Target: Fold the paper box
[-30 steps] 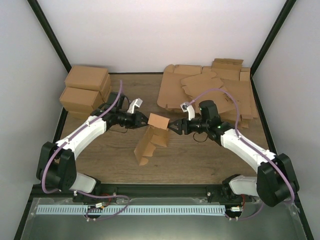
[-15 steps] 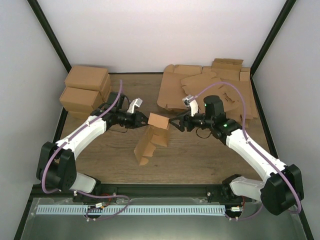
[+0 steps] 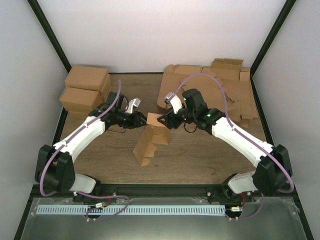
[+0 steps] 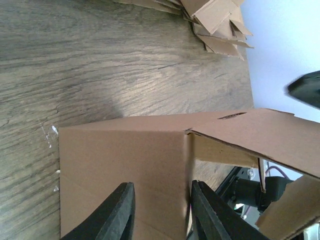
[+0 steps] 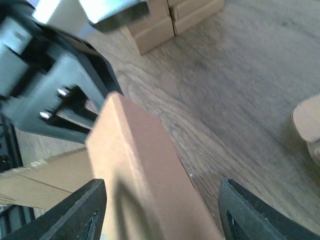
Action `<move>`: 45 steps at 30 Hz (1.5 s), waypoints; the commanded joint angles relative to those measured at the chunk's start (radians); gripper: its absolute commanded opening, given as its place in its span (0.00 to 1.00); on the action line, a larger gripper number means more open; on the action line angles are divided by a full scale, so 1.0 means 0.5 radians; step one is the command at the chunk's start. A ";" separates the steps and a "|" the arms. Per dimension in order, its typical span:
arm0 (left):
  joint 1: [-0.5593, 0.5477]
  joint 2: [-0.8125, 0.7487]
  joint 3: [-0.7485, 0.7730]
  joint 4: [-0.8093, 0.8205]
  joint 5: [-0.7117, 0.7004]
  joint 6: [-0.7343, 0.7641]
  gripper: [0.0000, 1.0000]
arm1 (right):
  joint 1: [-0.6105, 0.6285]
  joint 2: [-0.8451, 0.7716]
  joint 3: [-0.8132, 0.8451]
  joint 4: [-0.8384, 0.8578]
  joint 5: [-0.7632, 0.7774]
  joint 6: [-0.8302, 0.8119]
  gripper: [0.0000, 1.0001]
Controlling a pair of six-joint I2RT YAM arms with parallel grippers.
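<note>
The paper box (image 3: pixel 150 141) stands half folded at the middle of the table, one long panel sloping down to the wood and a short flap on top. My left gripper (image 3: pixel 142 120) is at its upper left. In the left wrist view this gripper (image 4: pixel 162 210) has its jaws a little apart over the flat face of the box (image 4: pixel 125 160), the right finger at a folded edge. My right gripper (image 3: pixel 164 121) meets the top flap from the right. Seen from its wrist, the right gripper (image 5: pixel 165 210) stands wide open astride the flap (image 5: pixel 140 165), without pinching it.
Finished brown cartons (image 3: pixel 85 92) are stacked at the back left, also visible as cartons (image 5: pixel 175 20) in the right wrist view. A pile of flat cardboard blanks (image 3: pixel 215 87) lies at the back right. Black frame posts rise at both rear corners.
My right arm has swung left and its gripper has come over the box's top flap. The left jaws have parted slightly. The box has barely shifted.
</note>
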 commanded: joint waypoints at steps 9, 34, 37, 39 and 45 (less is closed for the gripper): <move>-0.010 -0.251 0.189 -0.319 -0.234 0.108 0.44 | 0.115 0.130 0.110 -0.148 0.303 -0.114 0.61; -0.777 -0.690 0.213 -0.577 -1.142 0.319 1.00 | 0.114 0.080 0.025 -0.106 0.260 -0.071 0.62; -0.888 -0.715 0.219 -0.570 -1.292 0.283 1.00 | 0.115 0.072 0.010 -0.095 0.260 -0.064 0.62; -0.946 -0.747 0.208 -0.557 -1.385 0.247 1.00 | 0.115 0.061 -0.002 -0.087 0.256 -0.052 0.62; -1.023 -0.794 0.148 -0.518 -1.459 0.213 1.00 | 0.115 0.007 -0.052 -0.048 0.245 -0.015 0.62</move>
